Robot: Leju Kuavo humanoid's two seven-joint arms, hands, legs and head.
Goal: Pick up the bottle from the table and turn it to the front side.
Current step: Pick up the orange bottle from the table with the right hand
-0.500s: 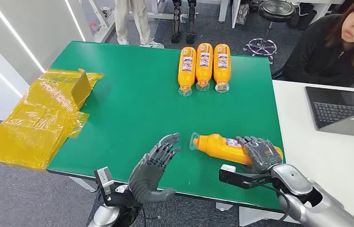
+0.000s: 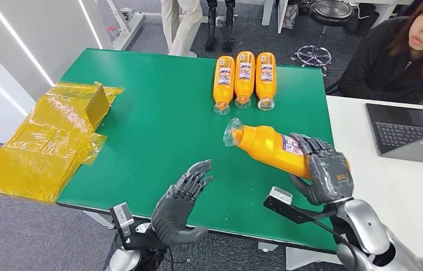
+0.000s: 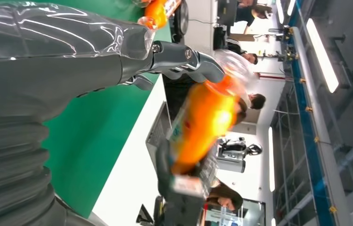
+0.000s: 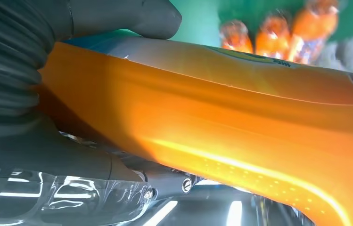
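While the right hand point(image 2: 327, 176) grips the orange bottle point(image 2: 268, 148) by its base end above the green surface point(image 2: 158, 130), the bottle's long axis runs away from that hand, cap end toward the left hand point(image 2: 182, 203), which waits nearby with fingers spread, holding nothing.

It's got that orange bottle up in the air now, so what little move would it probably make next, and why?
Probably a roll of the wrist. The right hand grips the orange bottle near its base, clear of the green table, cap end tilted up. Its label faces partly sideways, so turning the bottle about its length should bring the front round. The left hand hovers open nearby.
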